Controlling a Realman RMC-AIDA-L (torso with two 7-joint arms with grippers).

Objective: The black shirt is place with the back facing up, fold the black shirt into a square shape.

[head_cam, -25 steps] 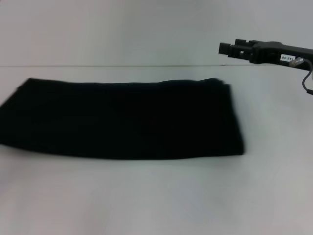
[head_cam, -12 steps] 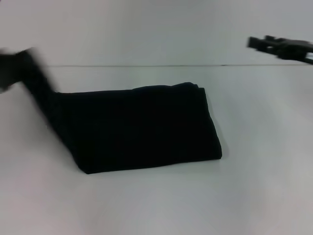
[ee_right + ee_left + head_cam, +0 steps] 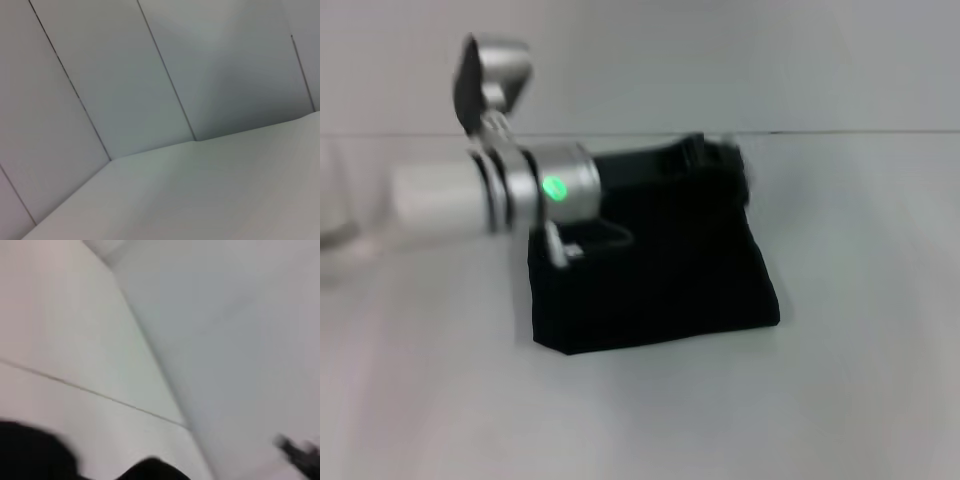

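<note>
the left gripper [image 3: 720, 160] sat at the far right corner of the black shirt [image 3: 660, 270], reaching across the shirt's upper layer, and its fingers blurred into the dark cloth there, so whether they were spread or pinching the fabric could not be told. behind it, the left arm's silver wrist [image 3: 535, 190] with a green light ran over the shirt's left edge, and the white forearm segment [image 3: 435, 200] stretched further out to the left of the shirt. the black shirt lay on the pale worktop [image 3: 640, 410] as a compact, roughly square dark bundle, its near edge flat on the surface and its far edge raised slightly under the gripper. no lettering showed on the upturned side. in the left wrist view, dark shapes of the shirt [image 3: 30, 452] filled the lower corner of the picture against the white worktop and the grey wall panels [image 3: 225, 330] beyond. the right gripper appeared only as a blur at the lower right edge of the left wrist view; the right wrist view showed only bare worktop [image 3: 210, 195] and wall, well away from the shirt.
</note>
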